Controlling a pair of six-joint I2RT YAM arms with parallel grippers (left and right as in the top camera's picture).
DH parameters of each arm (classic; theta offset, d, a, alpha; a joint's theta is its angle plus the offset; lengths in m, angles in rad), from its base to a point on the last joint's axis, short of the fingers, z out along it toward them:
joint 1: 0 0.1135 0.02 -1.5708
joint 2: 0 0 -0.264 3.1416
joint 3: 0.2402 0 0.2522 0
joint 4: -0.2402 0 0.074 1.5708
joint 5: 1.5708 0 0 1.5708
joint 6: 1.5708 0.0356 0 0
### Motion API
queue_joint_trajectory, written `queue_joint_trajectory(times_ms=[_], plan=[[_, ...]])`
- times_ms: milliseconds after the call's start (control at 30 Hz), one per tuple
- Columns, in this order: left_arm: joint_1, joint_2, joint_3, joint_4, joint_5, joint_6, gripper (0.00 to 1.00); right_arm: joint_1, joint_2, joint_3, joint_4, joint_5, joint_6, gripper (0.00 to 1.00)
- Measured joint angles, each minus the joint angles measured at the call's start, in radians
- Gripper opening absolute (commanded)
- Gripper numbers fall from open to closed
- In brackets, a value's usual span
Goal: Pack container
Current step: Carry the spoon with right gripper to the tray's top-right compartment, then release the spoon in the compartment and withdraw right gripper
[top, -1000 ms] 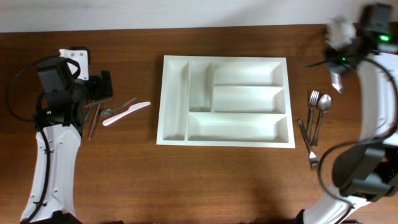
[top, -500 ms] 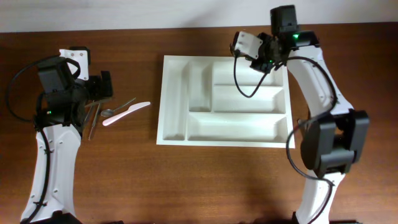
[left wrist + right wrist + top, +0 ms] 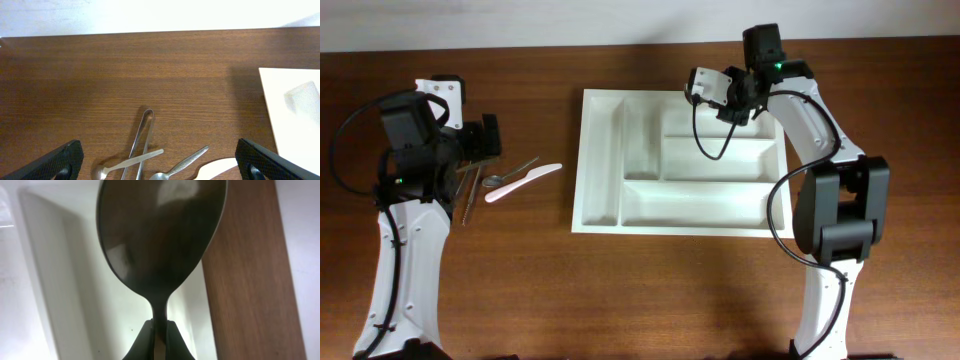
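Your right gripper has swung in from the far right corner of the table. The container, a second ago well off to its left, now lies right beneath it. The spoon ahead of its fingers now hangs over a white compartment at the tray's back rim. In the last half second it only edged slightly left.

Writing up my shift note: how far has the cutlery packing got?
Done: nothing visible in the container yet. In hand: the right hand grips a spoon above it. Remaining: the white knife, tongs and spoons lie by the open left hand.
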Motion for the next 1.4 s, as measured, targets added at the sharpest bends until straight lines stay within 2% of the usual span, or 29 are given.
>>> queue_joint_trajectory(times_ms=[167,267,367,467,600,833,933,1133,1267,1400], plan=[[0.0,0.0,0.0,0.0,0.0,0.0,0.99,0.0,0.021,0.0,-0.001,0.0,0.0,0.05],[0.0,0.0,0.0,0.0,0.0,0.0,0.99,0.0,0.027,0.0,-0.023,0.0,0.002,0.22],[0.0,0.0,0.0,0.0,0.0,0.0,0.99,0.0,0.027,0.0,-0.038,-0.003,0.034,0.29],[0.0,0.0,0.0,0.0,0.0,0.0,0.99,0.0,0.027,0.0,-0.037,-0.006,0.092,0.31],[0.0,0.0,0.0,0.0,0.0,0.0,0.99,0.0,0.025,0.003,-0.045,-0.007,0.24,0.32],[0.0,0.0,0.0,0.0,0.0,0.0,0.99,-0.05,-0.043,0.091,-0.19,-0.011,0.623,0.36],[0.0,0.0,0.0,0.0,0.0,0.0,0.99,-0.141,-0.107,0.14,-0.232,-0.015,0.795,0.36],[0.0,0.0,0.0,0.0,0.0,0.0,0.99,-0.446,-0.153,0.167,-0.437,0.029,1.169,0.36],[0.0,0.0,0.0,0.0,0.0,0.0,0.99,-0.612,-0.148,0.155,-0.566,0.064,1.294,0.35],[0.0,0.0,0.0,0.0,0.0,0.0,0.99,-0.674,-0.148,0.153,-0.642,0.105,1.345,0.35]])
